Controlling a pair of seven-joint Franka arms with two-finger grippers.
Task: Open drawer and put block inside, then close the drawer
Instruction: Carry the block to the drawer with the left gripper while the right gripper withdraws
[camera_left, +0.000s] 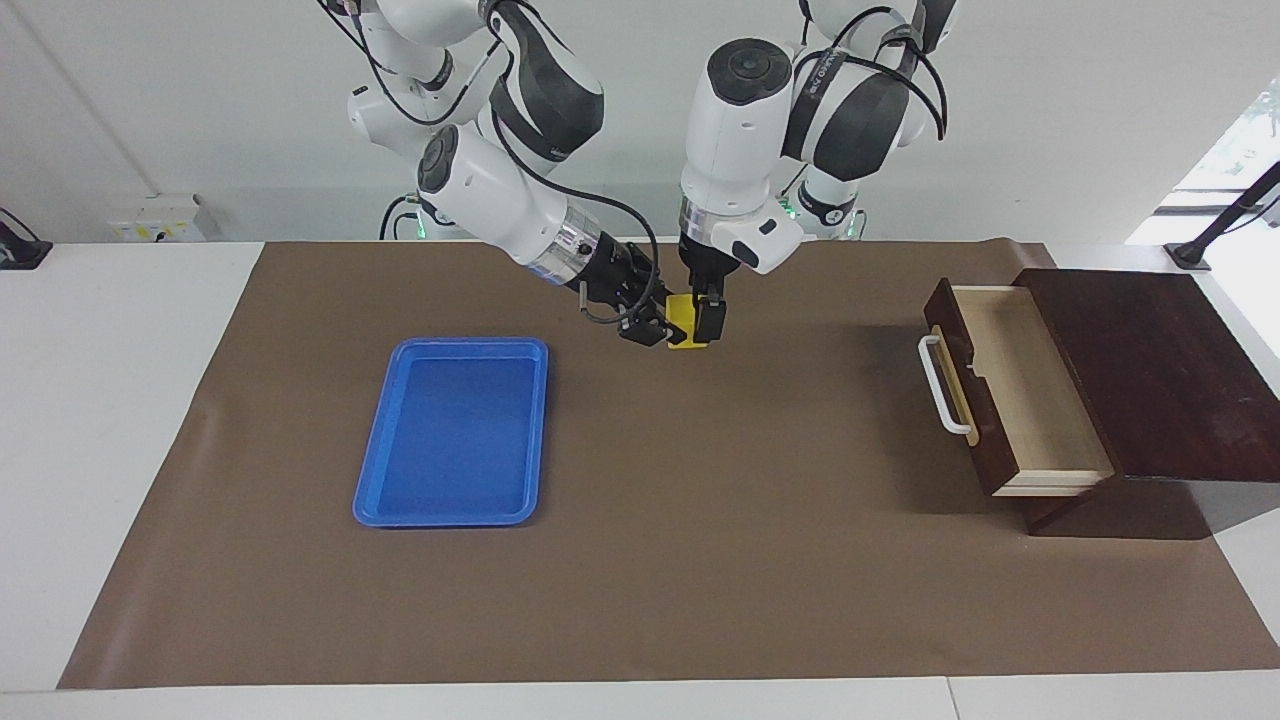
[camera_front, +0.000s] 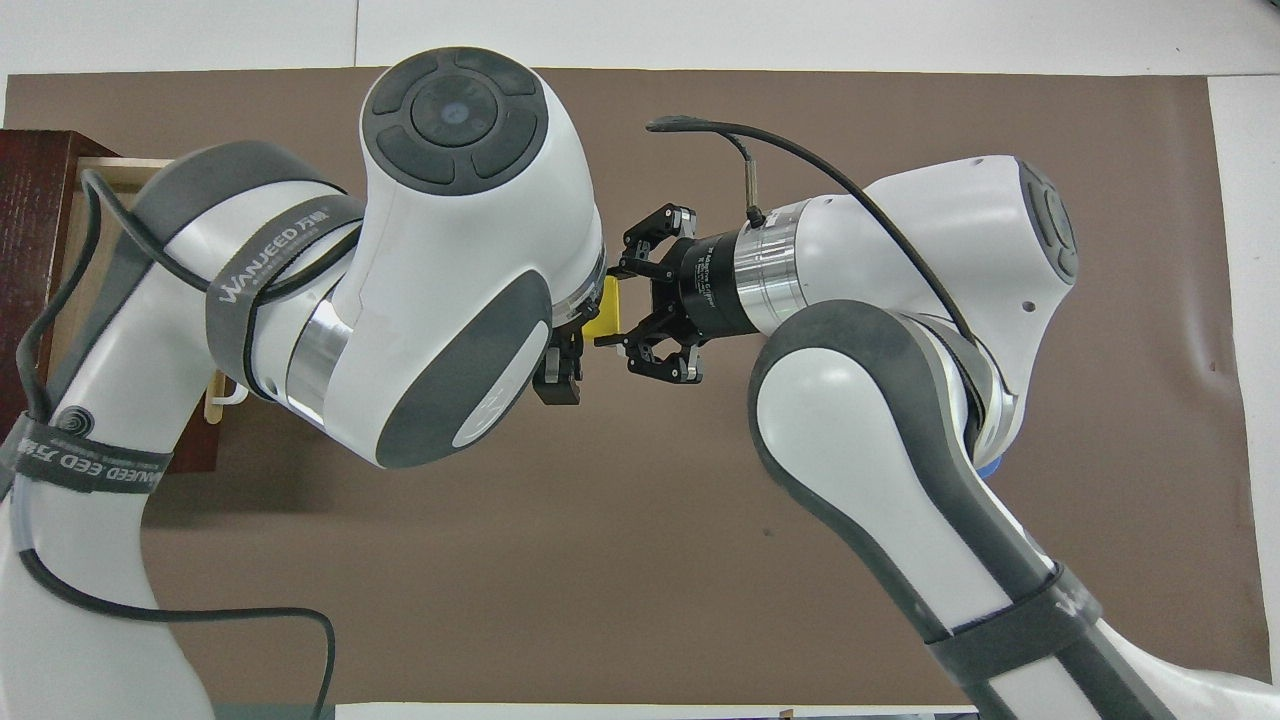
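Right gripper (camera_left: 662, 322): pinching the block from the tray's side, fingertips pressing on it, up in the air over the brown mat.
Left gripper (camera_left: 703, 318): pointing straight down at the block's drawer-facing side, one dark finger (camera_left: 712, 320) lying against that side; cannot tell whether gripping or merely touching, jaws partly hidden by the wrist.
Block (camera_left: 684, 320): sitting between the two grippers, raised off the mat, over the stretch between tray and drawer, closer to the tray.
Drawer (camera_left: 1020, 385): standing pulled out of its dark wooden box (camera_left: 1150, 370), pale inside showing bare, white handle (camera_left: 940, 385) facing the tray, well apart from the block.
Blue tray (camera_left: 455, 432): lying flat toward the right arm's end of the table.
Brown mat (camera_left: 700, 560): covering the table under everything.
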